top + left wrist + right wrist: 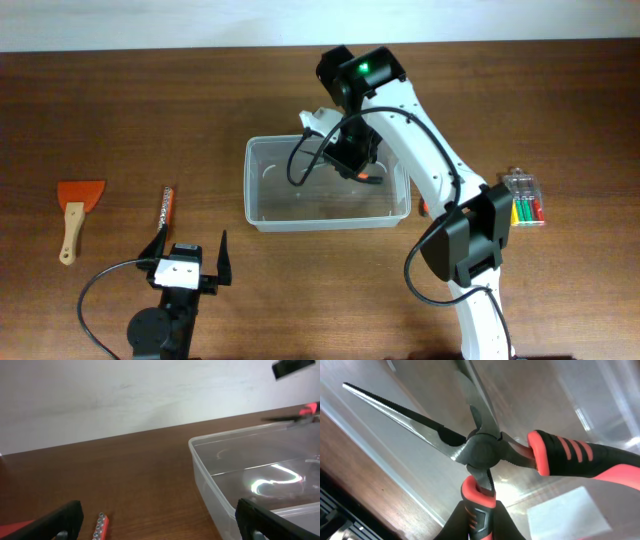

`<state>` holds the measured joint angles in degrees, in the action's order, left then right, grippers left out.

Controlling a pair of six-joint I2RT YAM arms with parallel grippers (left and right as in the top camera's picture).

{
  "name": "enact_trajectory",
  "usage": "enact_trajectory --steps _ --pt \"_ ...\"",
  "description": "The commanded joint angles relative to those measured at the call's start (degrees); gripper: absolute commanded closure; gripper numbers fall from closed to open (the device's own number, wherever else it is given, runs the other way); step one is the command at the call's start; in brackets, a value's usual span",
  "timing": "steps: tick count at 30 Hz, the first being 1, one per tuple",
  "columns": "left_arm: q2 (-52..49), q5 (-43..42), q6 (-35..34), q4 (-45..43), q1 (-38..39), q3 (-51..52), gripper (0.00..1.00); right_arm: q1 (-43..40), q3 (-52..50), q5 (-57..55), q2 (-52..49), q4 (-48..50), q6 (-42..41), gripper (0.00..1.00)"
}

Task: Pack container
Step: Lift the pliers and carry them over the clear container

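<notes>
Left claw (pixel 194 242), nearest the front edge of the desk (pixel 120 110), waits in front of the container (pixel 320 222) and off to its left, fingers spread wide with nothing between them. Its wrist view looks past both fingers at the container's near left corner. Just beyond that claw, and left of the container, lies a thin ridged metal stick (pixel 167 207) with an orange part. Farther left, well apart from the container, is a scraper (pixel 74 212) with an orange blade and a wooden handle. The container itself stands upright and open at the middle of the desk. It is a clear tub with a rim, and its floor looks bare wherever the arm does not cover it. To its right, near but not touching, lies a small clear case (pixel 527 198) of green, red and yellow pieces. Over the middle of the container hangs the right claw (pixel 352 162), pressed together on one red-and-black handle of a pair of long-nose pliers (pixel 480 452). The pliers are splayed open and held roughly level. Whether they touch the floor cannot be told from these views. By my reading, packing has barely begun: the pliers look like the first item going in and are not yet released. The stick, the scraper and the case all lie outside, so most of the job is left.
</notes>
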<state>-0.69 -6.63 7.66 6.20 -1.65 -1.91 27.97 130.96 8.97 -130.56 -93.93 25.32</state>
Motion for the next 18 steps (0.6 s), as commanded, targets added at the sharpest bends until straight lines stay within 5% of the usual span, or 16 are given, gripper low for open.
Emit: enact_trajectory --steps 1,18 --pt "0.3 -0.4 -0.3 -0.2 -0.3 0.4 0.01 0.6 -2.3 1.2 1.6 1.0 -0.7 0.91" --pt "0.3 -0.4 -0.3 -0.2 -0.3 0.4 0.01 0.6 -9.8 2.7 1.6 8.2 -0.8 0.86"
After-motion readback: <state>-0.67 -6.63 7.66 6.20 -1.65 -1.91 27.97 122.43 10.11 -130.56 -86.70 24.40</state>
